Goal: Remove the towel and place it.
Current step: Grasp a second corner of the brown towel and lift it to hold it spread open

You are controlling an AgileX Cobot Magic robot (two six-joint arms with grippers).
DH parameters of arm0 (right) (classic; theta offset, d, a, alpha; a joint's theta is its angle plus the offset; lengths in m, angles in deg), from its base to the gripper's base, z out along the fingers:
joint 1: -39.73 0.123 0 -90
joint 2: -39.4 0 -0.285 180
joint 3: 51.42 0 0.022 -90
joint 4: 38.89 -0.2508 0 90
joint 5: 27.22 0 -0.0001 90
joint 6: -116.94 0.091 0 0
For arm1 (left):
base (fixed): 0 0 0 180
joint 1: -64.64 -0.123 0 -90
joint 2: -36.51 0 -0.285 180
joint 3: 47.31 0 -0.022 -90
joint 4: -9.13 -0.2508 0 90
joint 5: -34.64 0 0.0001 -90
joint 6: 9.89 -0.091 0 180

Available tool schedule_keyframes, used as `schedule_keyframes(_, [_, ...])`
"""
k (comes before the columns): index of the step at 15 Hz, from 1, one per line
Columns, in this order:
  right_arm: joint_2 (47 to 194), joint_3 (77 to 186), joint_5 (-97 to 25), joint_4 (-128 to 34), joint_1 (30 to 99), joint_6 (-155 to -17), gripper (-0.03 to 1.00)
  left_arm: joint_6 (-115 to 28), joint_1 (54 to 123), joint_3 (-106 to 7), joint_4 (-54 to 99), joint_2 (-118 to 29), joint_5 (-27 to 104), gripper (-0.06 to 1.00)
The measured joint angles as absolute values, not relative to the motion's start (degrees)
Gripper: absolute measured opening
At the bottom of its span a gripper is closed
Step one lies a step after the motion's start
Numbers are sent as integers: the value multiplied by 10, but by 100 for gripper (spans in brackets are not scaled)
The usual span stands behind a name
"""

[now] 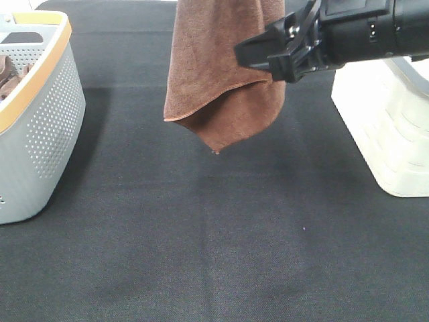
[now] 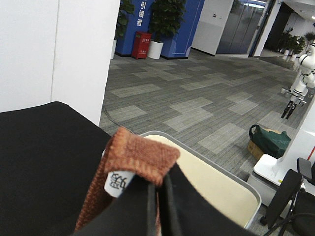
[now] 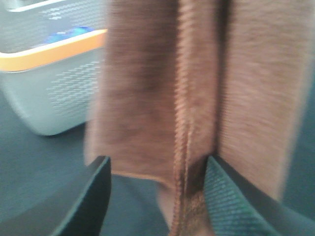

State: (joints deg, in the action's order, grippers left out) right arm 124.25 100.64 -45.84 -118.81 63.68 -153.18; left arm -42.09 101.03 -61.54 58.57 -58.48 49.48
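The rust-brown towel (image 1: 221, 74) hangs in the air over the middle of the black table, its lowest corner clear of the cloth. My left gripper (image 2: 160, 179) is shut on the towel's top corner (image 2: 138, 155), next to the white tag (image 2: 117, 183); it is above the top edge of the high view. My right gripper (image 1: 258, 59) is open at the towel's right edge. In the blurred right wrist view the towel (image 3: 142, 98) hangs just ahead of the right gripper (image 3: 157, 182), a hemmed fold lying between the spread fingers.
A grey perforated basket with an orange rim (image 1: 40, 127) stands at the left and holds bunched brown cloths (image 1: 5, 74); it also shows in the right wrist view (image 3: 54, 83). A white basket (image 1: 389, 134) stands at the right, under the left gripper's view (image 2: 221, 187).
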Motion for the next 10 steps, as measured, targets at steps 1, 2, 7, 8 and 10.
schedule_keyframes(1, [1242, 1006, -454, -1188, 637, -1532, 54, -421, 1010, -615, 586, -585, 496, 0])
schedule_keyframes(2, [1242, 1006, -454, -1188, 637, -1532, 54, -421, 1010, -615, 586, -585, 496, 0])
schedule_keyframes(7, [1260, 1006, -452, -1211, 637, -1532, 54, -421, 1010, -615, 595, -585, 497, 0])
schedule_keyframes(8, [1265, 1006, -449, -1219, 637, -1532, 51, -421, 1010, -615, 596, -585, 498, 0])
schedule_keyframes(10, [1267, 1007, -448, -1223, 637, -1532, 33, -421, 1010, -615, 596, -585, 498, 0])
